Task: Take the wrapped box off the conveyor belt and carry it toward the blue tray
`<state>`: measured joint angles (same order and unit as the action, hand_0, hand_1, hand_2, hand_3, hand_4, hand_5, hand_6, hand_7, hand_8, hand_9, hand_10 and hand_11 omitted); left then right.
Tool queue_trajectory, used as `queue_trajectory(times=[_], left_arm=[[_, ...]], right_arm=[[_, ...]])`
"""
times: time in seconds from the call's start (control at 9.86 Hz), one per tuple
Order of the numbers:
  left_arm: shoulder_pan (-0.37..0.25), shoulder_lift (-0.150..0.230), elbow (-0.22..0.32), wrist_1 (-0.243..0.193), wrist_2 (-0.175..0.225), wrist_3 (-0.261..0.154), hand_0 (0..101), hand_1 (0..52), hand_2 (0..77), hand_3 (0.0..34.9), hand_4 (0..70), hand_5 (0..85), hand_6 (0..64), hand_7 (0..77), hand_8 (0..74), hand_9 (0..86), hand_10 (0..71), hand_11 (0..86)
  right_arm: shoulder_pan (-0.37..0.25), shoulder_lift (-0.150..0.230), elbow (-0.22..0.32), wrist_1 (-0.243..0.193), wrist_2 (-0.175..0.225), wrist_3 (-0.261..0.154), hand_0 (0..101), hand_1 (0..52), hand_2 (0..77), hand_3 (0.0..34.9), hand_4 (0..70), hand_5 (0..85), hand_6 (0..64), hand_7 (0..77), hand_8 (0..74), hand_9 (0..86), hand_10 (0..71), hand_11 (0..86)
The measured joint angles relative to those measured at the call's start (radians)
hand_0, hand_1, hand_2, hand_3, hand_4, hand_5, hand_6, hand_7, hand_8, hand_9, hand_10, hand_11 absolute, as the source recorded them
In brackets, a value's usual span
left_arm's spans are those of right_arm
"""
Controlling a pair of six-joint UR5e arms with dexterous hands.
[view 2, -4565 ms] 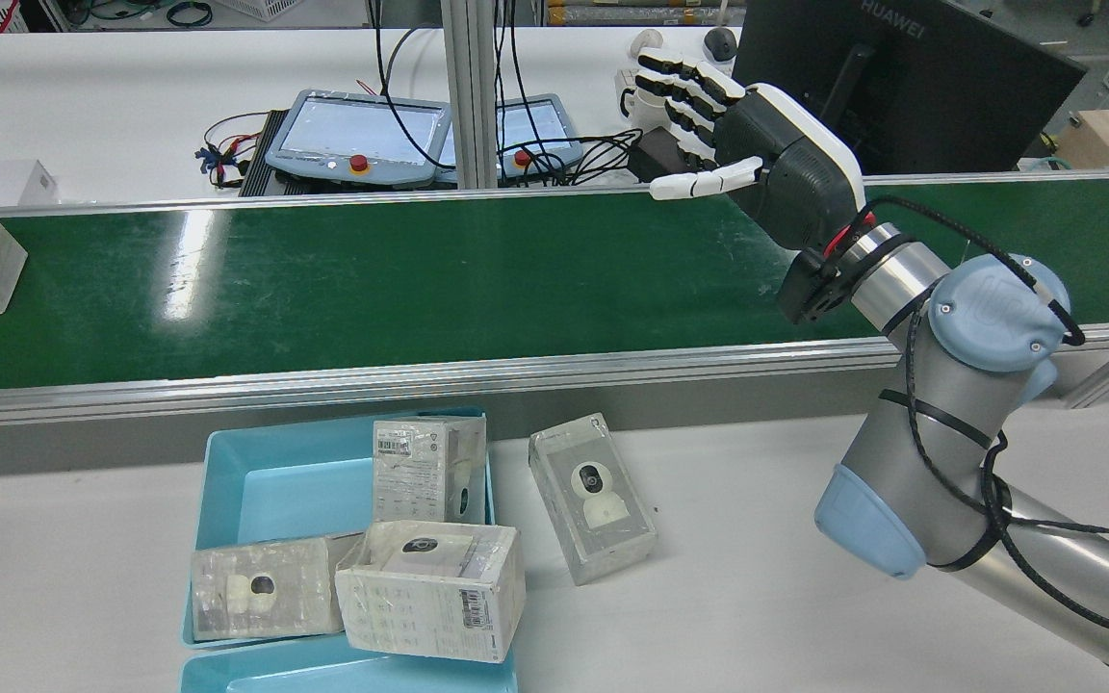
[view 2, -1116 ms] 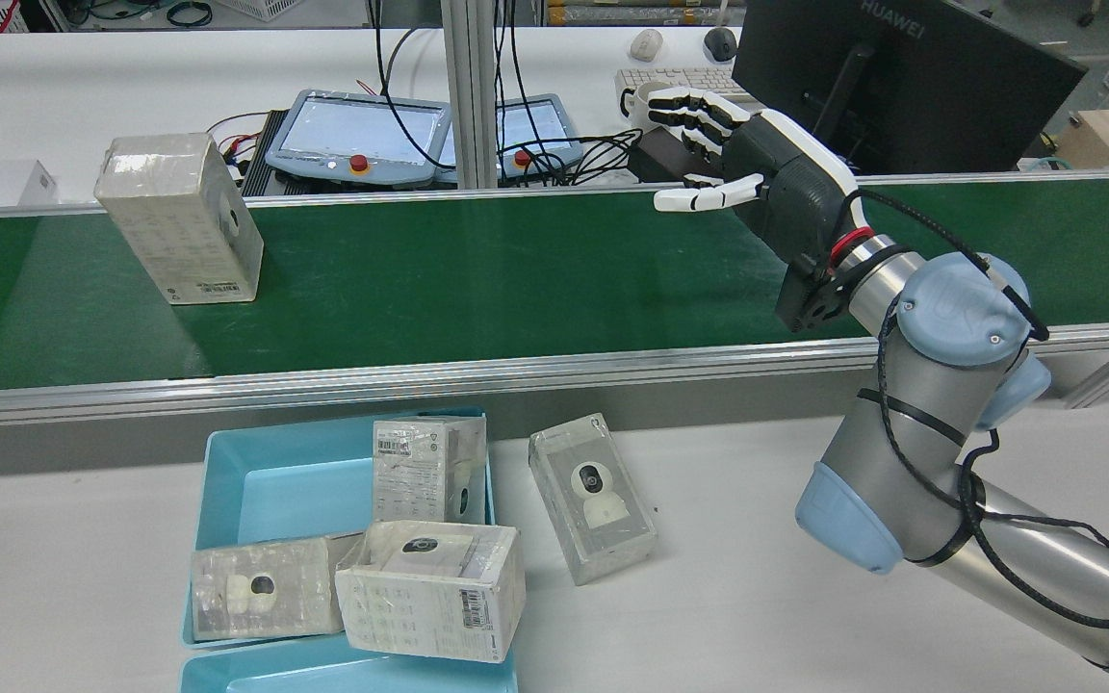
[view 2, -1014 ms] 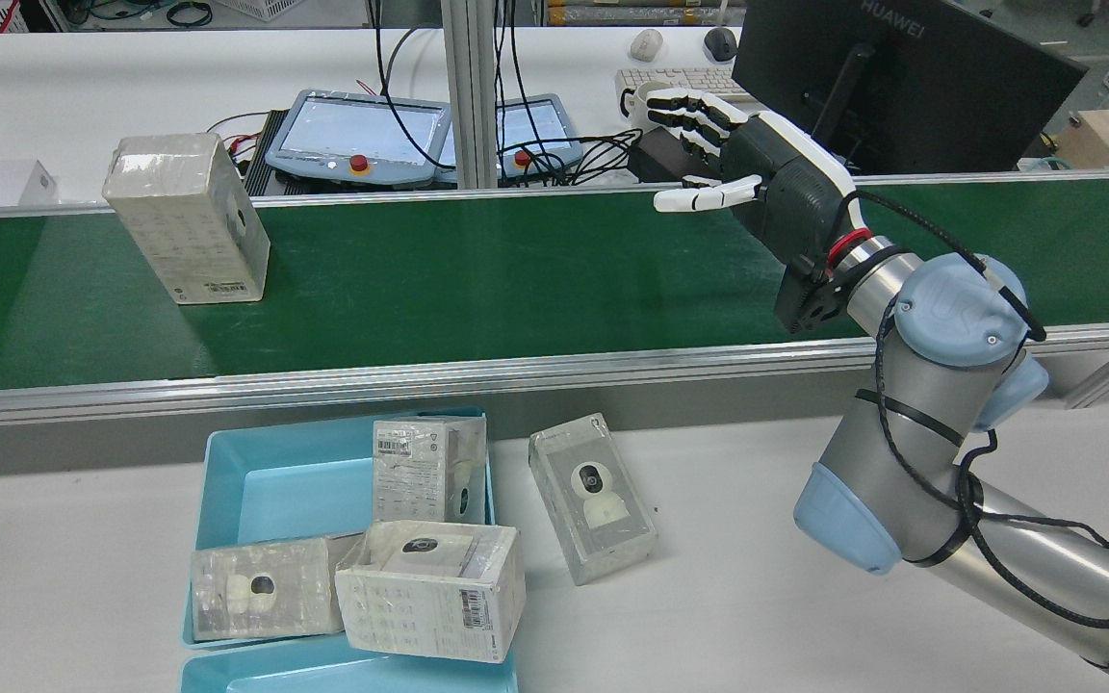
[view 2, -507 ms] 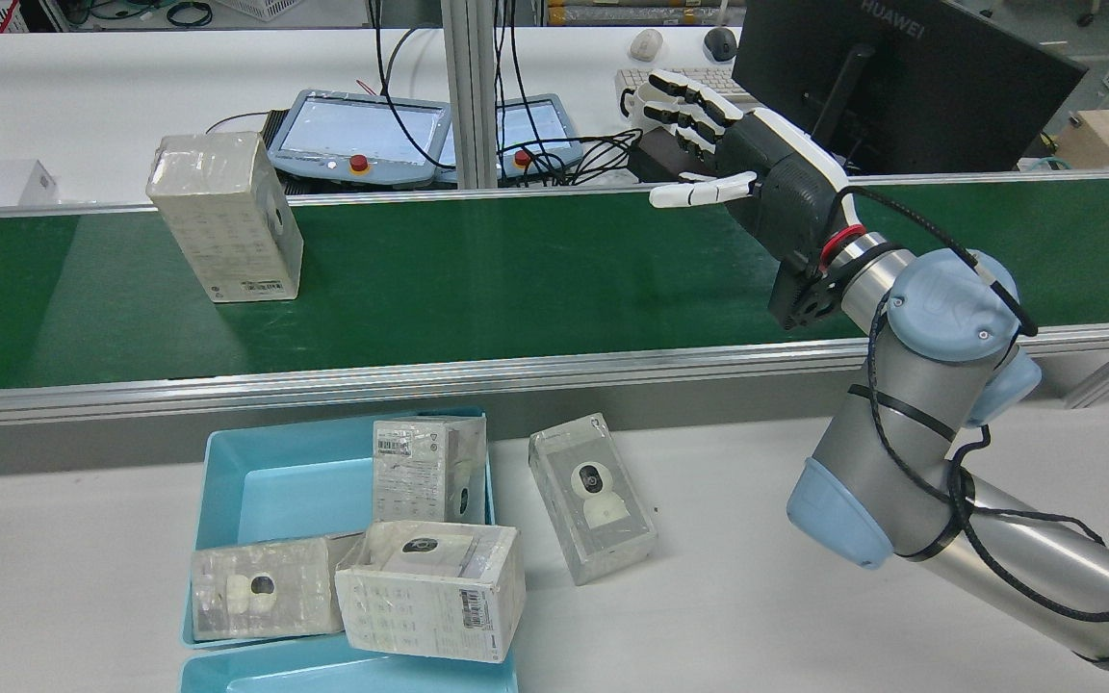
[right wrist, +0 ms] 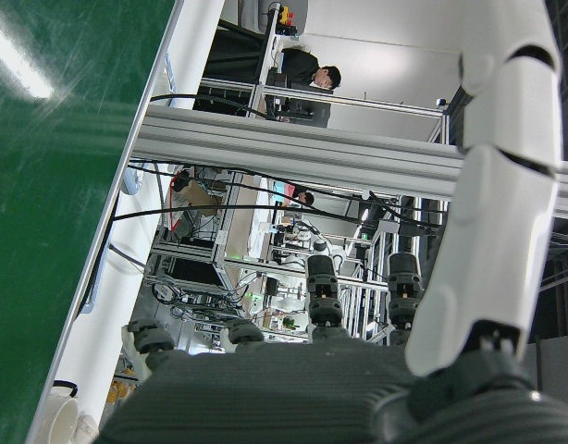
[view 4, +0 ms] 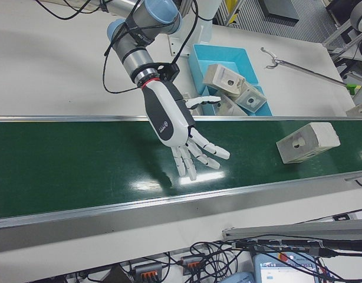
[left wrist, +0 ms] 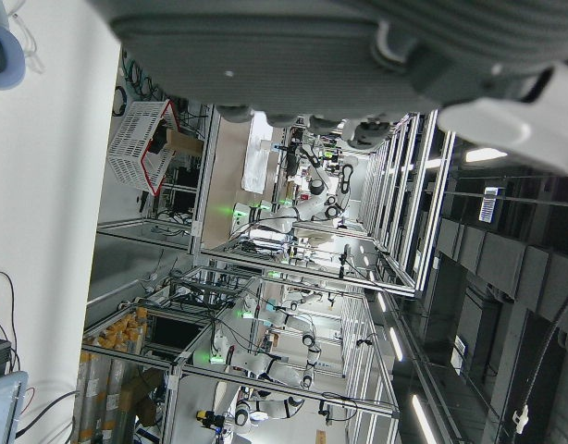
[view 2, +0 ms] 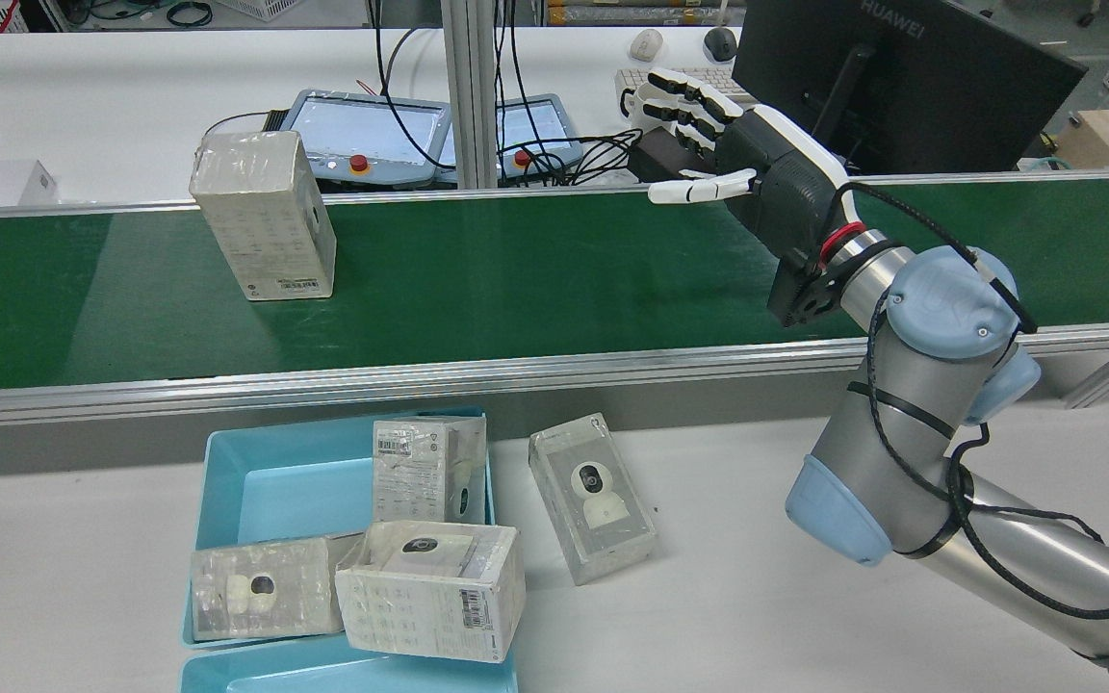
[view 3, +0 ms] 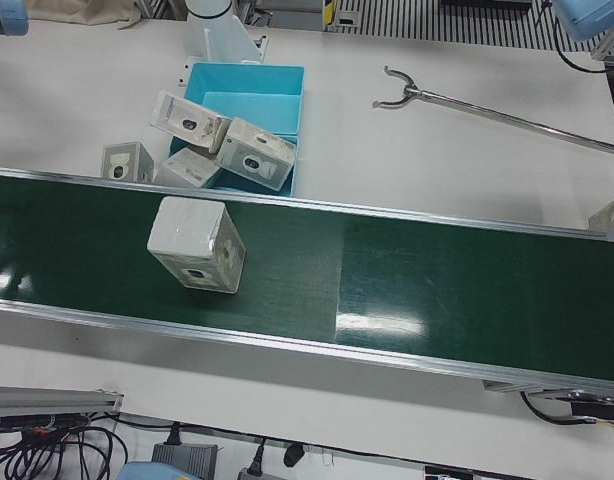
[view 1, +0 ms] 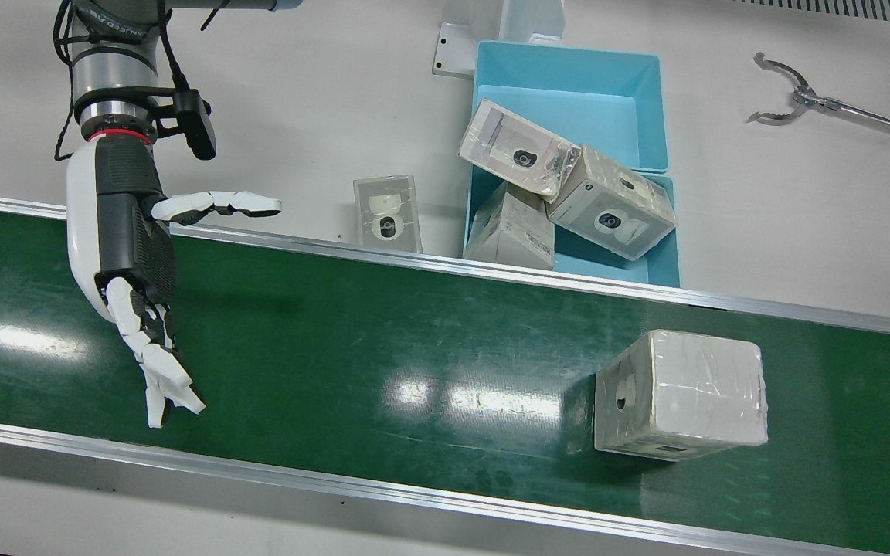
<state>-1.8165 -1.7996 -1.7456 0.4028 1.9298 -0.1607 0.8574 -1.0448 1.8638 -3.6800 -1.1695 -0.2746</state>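
Wrapped box (view 2: pixel 266 216) seen upright on the green conveyor belt (view 2: pixel 535 279), toward the far rail in the rear view and well apart from the right hand (view 2: pixel 757 178); nothing is touching it. The same box is noted in the front view (view 1: pixel 681 394) and left-front view (view 3: pixel 198 244), with a small dark round mark on one side face and shiny plastic wrap over the top. The right hand is held above the belt with fingers (view 1: pixel 159 371) spread apart and extended, thumb stuck out sideways along the belt toward the box; nothing is held in it. In the right-front view the hand (view 4: pixel 181 132) is seen on edge over the belt, its shadow cast on the green surface below. The blue tray (view 2: pixel 227 472) is found on the white table (view 2: pixel 728 577) on the robot's side of the belt; three wrapped boxes are piled in and across it, one standing, two lying and overhanging the rim. A fourth loose box (view 2: pixel 593 496) is lying flat on the table just beside the tray, its printed camera picture facing up. A long metal grabber tool (view 1: pixel 800 96) is lying on the table on the other side of the tray. The left hand is shown only as a dark underside at the top edge of its own camera view (left wrist: pixel 339 55); whether its fingers are apart or together cannot be told.
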Motion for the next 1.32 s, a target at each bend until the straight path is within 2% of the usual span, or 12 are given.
queue_trajectory(times=[0.2, 0.3, 1.01, 1.32], left_arm=[[0.0, 0.0, 0.0, 0.0, 0.0, 0.0, 0, 0.0, 0.5, 0.0, 0.0, 0.5, 0.0, 0.5, 0.5, 0.5, 0.5, 0.0], [0.0, 0.0, 0.0, 0.0, 0.0, 0.0, 0, 0.0, 0.5, 0.0, 0.0, 0.5, 0.0, 0.5, 0.5, 0.0, 0.0, 0.0], [0.0, 0.0, 0.0, 0.0, 0.0, 0.0, 0, 0.0, 1.1, 0.0, 0.0, 0.5, 0.0, 0.5, 0.0, 0.5, 0.5, 0.0], [0.0, 0.0, 0.0, 0.0, 0.0, 0.0, 0, 0.0, 1.1, 0.0, 0.0, 0.5, 0.0, 0.5, 0.5, 0.5, 0.5, 0.0]], right_arm=[[0.0, 0.0, 0.0, 0.0, -0.001, 0.0, 44, 11.5, 14.7, 30.0, 8.7, 15.3, 0.0, 16.9, 0.0, 1.6, 2.7, 5.4], [0.0, 0.0, 0.0, 0.0, -0.001, 0.0, 43, 11.5, 14.7, 29.8, 10.9, 19.6, 0.0, 16.9, 0.0, 1.6, 2.7, 5.4], [0.0, -0.001, -0.001, 0.0, 0.0, -0.001, 43, 11.5, 15.3, 29.9, 11.5, 19.6, 0.0, 16.9, 0.0, 1.6, 2.7, 5.4], [-0.001, 0.012, -0.017, 0.001, 0.0, -0.001, 43, 10.9, 15.3, 29.9, 12.0, 20.7, 0.0, 16.9, 0.0, 1.6, 2.7, 5.4]])
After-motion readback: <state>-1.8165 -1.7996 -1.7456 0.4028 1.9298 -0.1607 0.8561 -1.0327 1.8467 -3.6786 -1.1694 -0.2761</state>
